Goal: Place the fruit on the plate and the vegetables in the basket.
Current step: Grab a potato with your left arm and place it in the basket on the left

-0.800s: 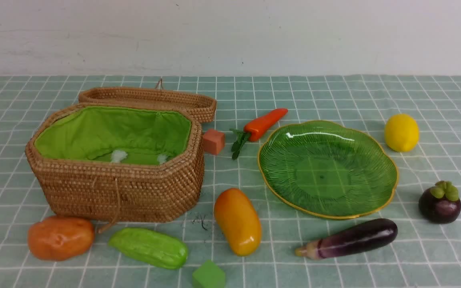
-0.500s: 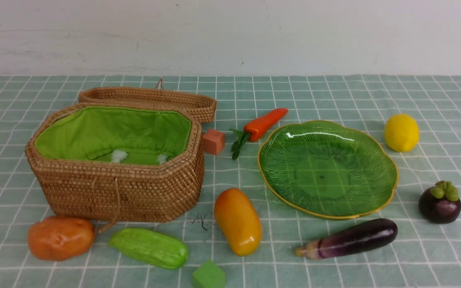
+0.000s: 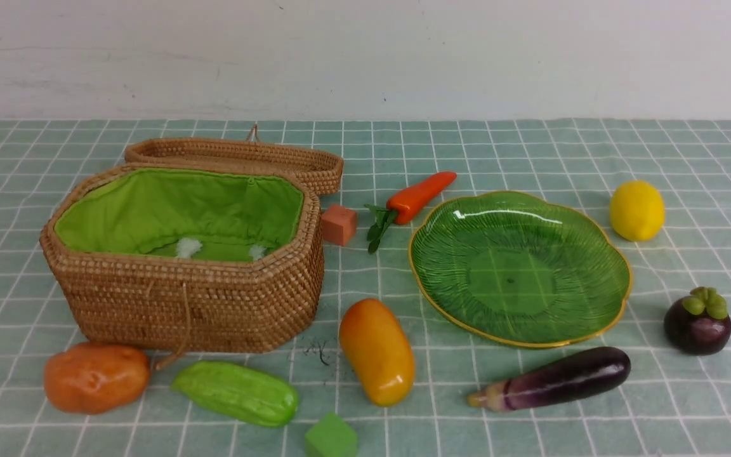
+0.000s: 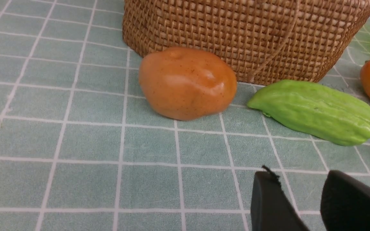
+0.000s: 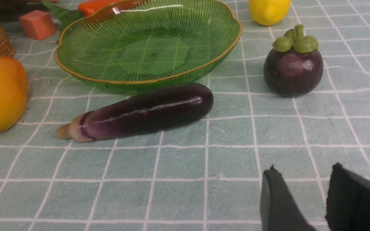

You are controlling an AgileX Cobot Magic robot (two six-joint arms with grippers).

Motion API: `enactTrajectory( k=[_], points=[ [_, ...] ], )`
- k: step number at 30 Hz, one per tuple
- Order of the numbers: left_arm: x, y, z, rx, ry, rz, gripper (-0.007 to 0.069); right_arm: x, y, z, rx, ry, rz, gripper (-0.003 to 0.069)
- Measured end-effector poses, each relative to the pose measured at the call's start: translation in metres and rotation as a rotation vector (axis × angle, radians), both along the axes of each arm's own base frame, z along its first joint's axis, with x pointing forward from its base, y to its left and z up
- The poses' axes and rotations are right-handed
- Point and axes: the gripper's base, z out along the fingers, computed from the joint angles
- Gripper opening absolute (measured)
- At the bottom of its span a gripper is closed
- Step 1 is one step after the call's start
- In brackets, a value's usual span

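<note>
Front view: mango, lemon and mangosteen lie on the table around the bare plate, vegetables outside the basket. Nothing has moved lately, so sorting is unstarted. Left gripper and right gripper: jaws parted, holding nothing.

Eggplant lies just beside plate; mangosteen upright, apart. Right hand parted, empty, over table.

You get bare table on the near side of the potato and the eggplant. The basket wall stands just behind the potato.
</note>
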Motion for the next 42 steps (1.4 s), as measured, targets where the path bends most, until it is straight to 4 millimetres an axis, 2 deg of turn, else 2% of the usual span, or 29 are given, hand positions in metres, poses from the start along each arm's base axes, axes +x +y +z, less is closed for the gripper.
enactTrajectory(
  k=[9,12,14,15,17,22,24,26,27,29,30,32,34,35,37,39,42],
  points=[
    [0.0,0.0,0.001,0.01,-0.016,0.001,0.0239,0.0,0.0,0.0,0.0,0.0,0.0,0.024],
    [0.002,0.0,0.007,-0.053,-0.078,0.013,0.0239,0.0,0.0,0.0,0.0,0.0,0.0,0.024],
    [0.004,-0.002,0.017,-0.279,-0.143,0.045,0.0239,0.0,0.0,0.0,0.0,0.0,0.0,0.024],
    [0.004,-0.002,0.017,-0.296,-0.147,0.047,0.0239,0.0,0.0,0.0,0.0,0.0,0.0,0.024],
    [0.004,-0.001,0.026,-0.5,-0.206,0.076,0.0239,0.0,0.0,0.0,0.0,0.0,0.0,0.024],
    [0.005,0.002,0.035,-0.65,-0.286,0.1,0.0235,0.0,0.0,0.0,0.0,0.0,0.0,0.024],
    [0.004,0.001,0.038,-0.701,-0.276,0.101,0.0205,0.0,0.0,0.0,0.0,0.0,0.0,0.024],
    [0.001,-0.001,0.052,-0.656,-0.259,0.066,0.0125,0.0,0.0,0.0,0.0,-0.002,0.0,0.024],
    [0.0,-0.002,0.053,-0.64,-0.26,0.061,0.0117,0.0,0.0,0.0,0.0,-0.003,-0.001,0.024],
    [-0.005,-0.006,0.077,-0.501,-0.222,0.004,0.0004,0.001,0.0,0.001,0.005,-0.025,-0.006,0.024],
    [-0.005,-0.006,0.078,-0.499,-0.213,0.001,-0.0001,0.001,0.0,0.001,0.008,-0.025,-0.006,0.024],
    [-0.002,-0.012,0.096,-0.376,-0.068,-0.044,-0.0013,0.002,0.001,0.005,0.145,-0.074,-0.03,0.024],
    [-0.001,-0.015,0.1,-0.315,0.029,-0.074,-0.0013,0.003,0.001,0.009,0.245,-0.105,-0.046,0.024],
    [0.004,-0.018,0.104,-0.248,0.142,-0.103,-0.0013,0.004,0.001,0.014,0.393,-0.142,-0.069,0.024],
    [0.014,-0.021,0.106,-0.151,0.301,-0.147,-0.0013,0.004,0.001,0.019,0.525,-0.176,-0.09,0.024],
    [0.026,-0.023,0.107,-0.051,0.41,-0.196,-0.0013,0.005,0.0,0.021,0.601,-0.196,-0.102,0.0232],
    [0.037,-0.025,0.105,0.033,0.468,-0.245,-0.0013,0.002,0.005,0.025,0.63,-0.13,-0.063,0.0208]
  ],
)
